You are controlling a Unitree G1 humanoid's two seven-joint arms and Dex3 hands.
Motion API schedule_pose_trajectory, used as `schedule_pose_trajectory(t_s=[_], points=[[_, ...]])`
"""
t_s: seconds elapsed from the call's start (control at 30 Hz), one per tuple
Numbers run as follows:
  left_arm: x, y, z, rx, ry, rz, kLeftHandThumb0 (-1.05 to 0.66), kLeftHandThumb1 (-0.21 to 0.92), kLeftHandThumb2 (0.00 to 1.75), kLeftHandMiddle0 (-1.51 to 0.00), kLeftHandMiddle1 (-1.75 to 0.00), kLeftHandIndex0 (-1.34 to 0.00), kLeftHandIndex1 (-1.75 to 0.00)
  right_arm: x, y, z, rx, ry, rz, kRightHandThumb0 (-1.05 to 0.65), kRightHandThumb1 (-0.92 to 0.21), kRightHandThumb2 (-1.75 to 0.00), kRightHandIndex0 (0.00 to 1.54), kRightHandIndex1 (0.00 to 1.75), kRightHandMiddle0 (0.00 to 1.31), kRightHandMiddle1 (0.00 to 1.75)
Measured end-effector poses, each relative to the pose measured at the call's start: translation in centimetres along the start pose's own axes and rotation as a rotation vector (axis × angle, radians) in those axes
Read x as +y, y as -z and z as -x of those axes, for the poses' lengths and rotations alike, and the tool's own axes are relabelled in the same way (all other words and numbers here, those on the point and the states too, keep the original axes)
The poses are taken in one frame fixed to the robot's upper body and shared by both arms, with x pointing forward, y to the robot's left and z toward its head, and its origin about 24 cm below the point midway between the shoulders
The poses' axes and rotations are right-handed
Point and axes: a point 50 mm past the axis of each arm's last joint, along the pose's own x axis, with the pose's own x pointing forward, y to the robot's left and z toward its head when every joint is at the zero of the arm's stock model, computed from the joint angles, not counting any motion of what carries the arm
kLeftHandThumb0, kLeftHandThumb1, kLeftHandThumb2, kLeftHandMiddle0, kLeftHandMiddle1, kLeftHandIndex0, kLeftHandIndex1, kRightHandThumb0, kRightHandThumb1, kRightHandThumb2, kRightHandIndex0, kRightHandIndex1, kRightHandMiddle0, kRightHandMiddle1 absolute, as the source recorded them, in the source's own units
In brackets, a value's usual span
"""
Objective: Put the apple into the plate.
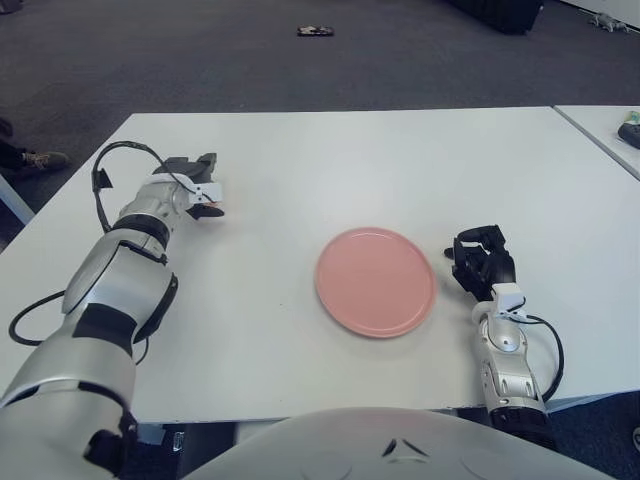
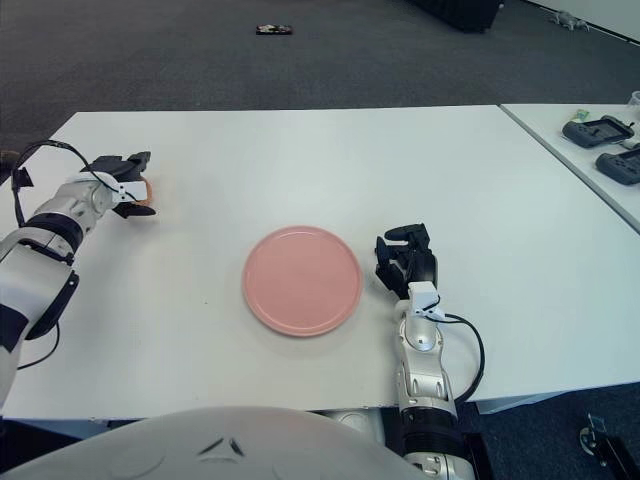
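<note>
Over at the far left of the white worktop, the left hand reaches out with its dark fingers spread open at the apple, of which only a sliver of orange-red shows between them in the right eye view. Off to that hand's right and nearer the robot, well apart from it, lies the pink plate, flat and bare. Just beyond the plate's right rim shows the right hand, idle, its black fingers bent inward and gripping nothing. Farther right, past a gap, a second worktop carries a couple of dark devices. Past the far edge, a small dark thing lies on the grey floor.
</note>
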Motion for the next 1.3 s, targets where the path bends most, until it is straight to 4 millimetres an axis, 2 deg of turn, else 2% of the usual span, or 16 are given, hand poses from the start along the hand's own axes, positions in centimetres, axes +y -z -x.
schedule_pose_trajectory(t_s=[0.3, 0.5, 0.7, 1.0, 1.3], points=[[-0.7, -1.4, -0.3, -0.027, 0.020, 0.007, -1.05, 0.57, 0.59, 0.00, -0.30, 0.00, -0.09, -0.1, 0.0, 0.1, -0.003, 0.005, -0.001, -0.34, -0.90, -0.56, 0.51, 1.21, 0.20, 1.75], [-0.9, -1.9, -0.3, -0.043, 0.037, 0.011, -0.97, 0.56, 0.65, 0.00, -0.13, 0.00, -0.03, -0.1, -0.1, 0.1, -0.007, 0.007, -0.004, -0.34, -0.90, -0.55, 0.51, 1.21, 0.20, 1.75], [-1.1, -2.4, -0.4, -0.056, 0.042, 0.011, -0.96, 0.65, 0.61, 0.00, -0.01, 0.00, -0.11, -0.2, -0.1, 0.3, -0.005, 0.011, -0.002, -0.34, -0.91, -0.55, 0.51, 1.20, 0.20, 1.75], [-1.4, -2.7, -0.4, -0.057, 0.060, -0.007, -1.01, 0.79, 0.47, 0.00, 0.00, 0.00, -0.15, -0.3, -0.2, 0.4, -0.007, 0.022, -0.006, -0.34, -0.91, -0.54, 0.50, 1.21, 0.20, 1.75], [-1.6, -2.7, -0.4, -0.048, 0.105, -0.047, -1.00, 0.85, 0.41, 0.00, -0.01, 0.00, -0.11, -0.5, -0.3, 0.5, -0.020, 0.039, -0.013, -0.34, -0.92, -0.53, 0.50, 1.21, 0.19, 1.75]])
